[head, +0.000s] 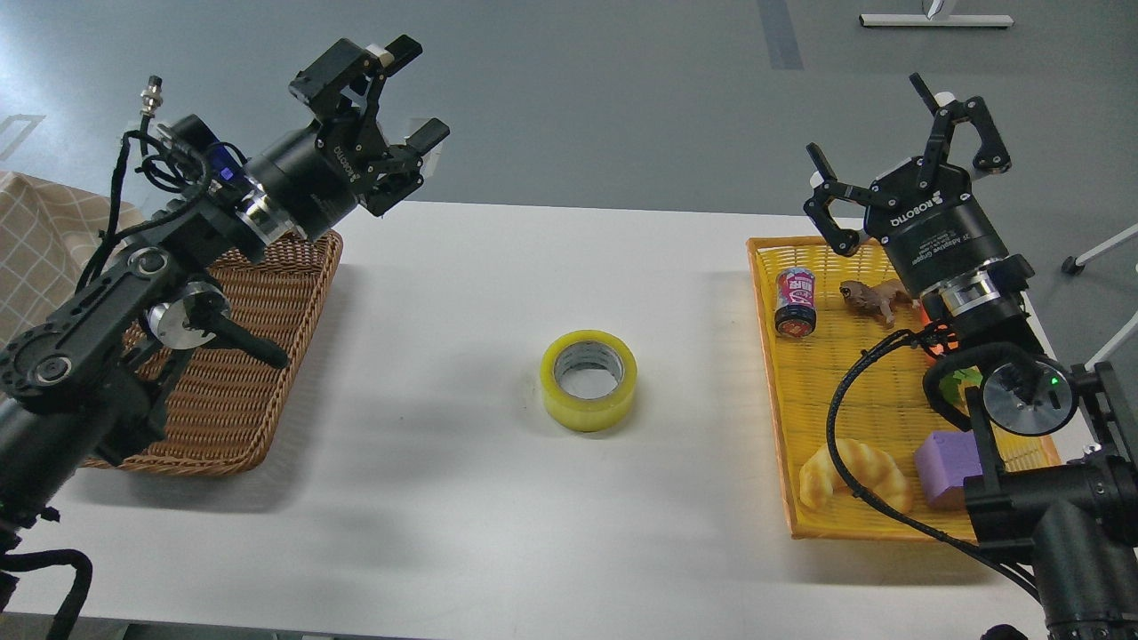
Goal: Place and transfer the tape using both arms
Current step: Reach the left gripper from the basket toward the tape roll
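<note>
Lying flat mid-table between 2 baskets, the tape (589, 380) awaits pickup; both the left gripper (411, 92) and right gripper (898, 124) hover empty, fingers spread, so 1 must descend.

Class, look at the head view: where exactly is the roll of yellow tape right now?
The tape lies flat near the middle of the white table, between the wicker basket on the left and the yellow tray on the right, untouched by either gripper.
</note>
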You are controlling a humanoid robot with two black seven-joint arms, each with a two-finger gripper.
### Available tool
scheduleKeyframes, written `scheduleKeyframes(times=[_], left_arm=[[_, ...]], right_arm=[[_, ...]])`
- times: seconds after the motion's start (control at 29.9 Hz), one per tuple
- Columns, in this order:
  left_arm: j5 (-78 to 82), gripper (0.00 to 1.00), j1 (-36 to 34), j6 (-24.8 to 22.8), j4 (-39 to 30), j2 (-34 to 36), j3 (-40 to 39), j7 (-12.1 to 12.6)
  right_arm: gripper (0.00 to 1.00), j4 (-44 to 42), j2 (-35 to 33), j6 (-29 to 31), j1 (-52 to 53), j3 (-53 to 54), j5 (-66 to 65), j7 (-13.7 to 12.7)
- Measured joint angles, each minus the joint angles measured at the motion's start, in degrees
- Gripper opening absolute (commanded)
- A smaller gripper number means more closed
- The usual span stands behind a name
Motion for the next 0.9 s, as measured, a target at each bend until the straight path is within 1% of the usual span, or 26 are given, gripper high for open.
scheduleKeyframes(times=[0.1, 0.27, 0.37, 0.57, 0.64, 0.67, 0.74, 0.9], left_arm=[[5.4, 0.98, 0.2, 0.0, -2.2, 2.1, 1.6, -0.1], [18.0, 0.98, -0.3, -0.2, -5.6, 4.4, 5.9, -1.6], [25.6, 0.98, -1.0, -0.2, -6.8, 5.0, 8.6, -1.5], [42.9, 0.98, -4.4, -0.2, -8.4, 5.9, 15.5, 0.0], [47.7, 0.98, -5.1, -0.2, -8.4, 5.9, 17.7, 1.5], [50.3, 0.98, -5.3, -0.2, -8.3, 5.9, 18.9, 2.7], [53.6, 0.98, -5.5, -0.2, -8.1, 5.8, 20.6, 4.3], [58.5, 0.98, -6.7, -0.4, -8.1, 5.3, 23.2, 5.9]], right_arm=[[1.00, 0.0, -0.1, 0.0, -0.6, 0.6, 0.0, 0.0], [1.00, 0.0, -0.3, 0.0, -1.6, 1.7, 0.0, 0.0], [1.00, 0.0, -0.7, 0.0, -1.8, 2.1, 0.0, 0.0], [1.00, 0.0, -0.9, 0.0, -2.1, 3.1, 0.0, 0.1], [1.00, -0.1, -1.1, 0.0, -2.1, 3.3, 0.0, 0.1], [1.00, -0.2, -1.3, 0.0, -2.1, 3.4, 0.0, 0.1], [1.00, -0.3, -1.5, 0.0, -2.3, 3.5, 0.0, 0.1], [1.00, -0.8, -1.7, 0.0, -3.5, 3.9, 0.1, 0.3]])
